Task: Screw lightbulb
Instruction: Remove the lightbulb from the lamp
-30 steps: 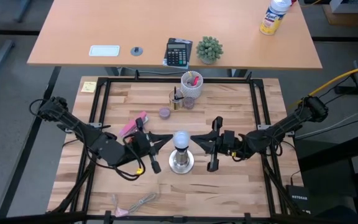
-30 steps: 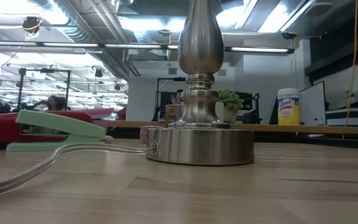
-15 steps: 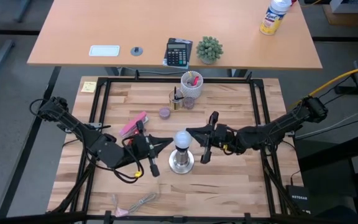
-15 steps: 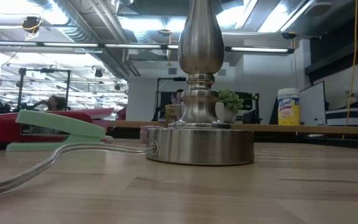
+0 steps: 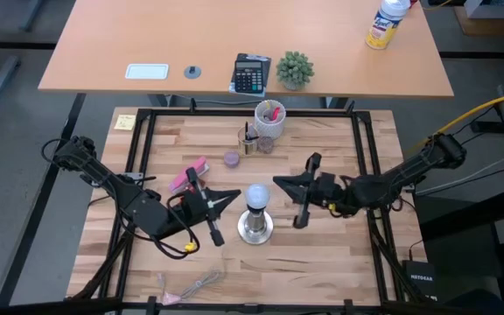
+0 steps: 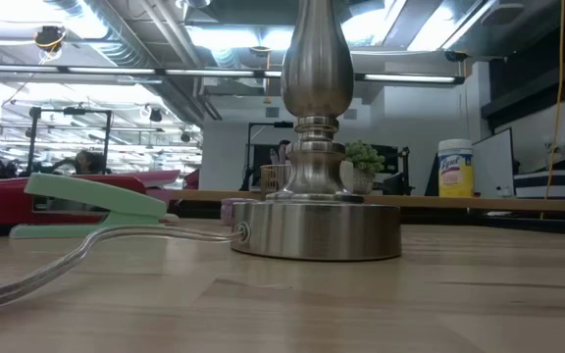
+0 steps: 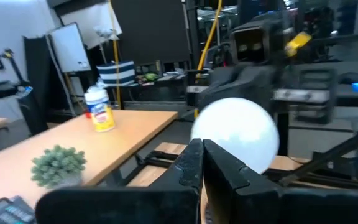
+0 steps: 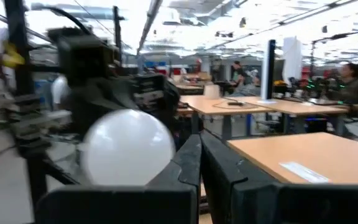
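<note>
The frosted-white lightbulb (image 5: 256, 196) stands upright with its base in the top of the silvery socket stand (image 5: 256, 228), mid-table. The low view shows only the stand's round base (image 6: 317, 231) and stem. My left gripper (image 5: 239, 194) is shut and level, its tips at the globe's left side; in the left wrist view the lightbulb (image 7: 235, 134) sits just past my left gripper (image 7: 202, 163). My right gripper (image 5: 275, 181) is shut, a short way off the globe's far right side; in the right wrist view the lightbulb (image 8: 126, 146) shows beside my right gripper (image 8: 199, 155). My left gripper's shut fingertips (image 7: 194, 155) point level from the table's left at the globe's left side (image 7: 211, 138). Whether they touch it, I cannot tell.
A pink stapler (image 5: 187, 175) lies left of the stand, and a clear cord (image 6: 86, 250) runs from the stand's base. A white cup (image 5: 269, 117), a small cup (image 5: 248, 140) and a purple piece (image 5: 232, 158) sit at the far side. A bundled clear cord lies near the front edge.
My right gripper swept toward the far edge and in to the globe's right side, then drew back toward the table's right, staying shut. The lightbulb and stand have kept their place.
</note>
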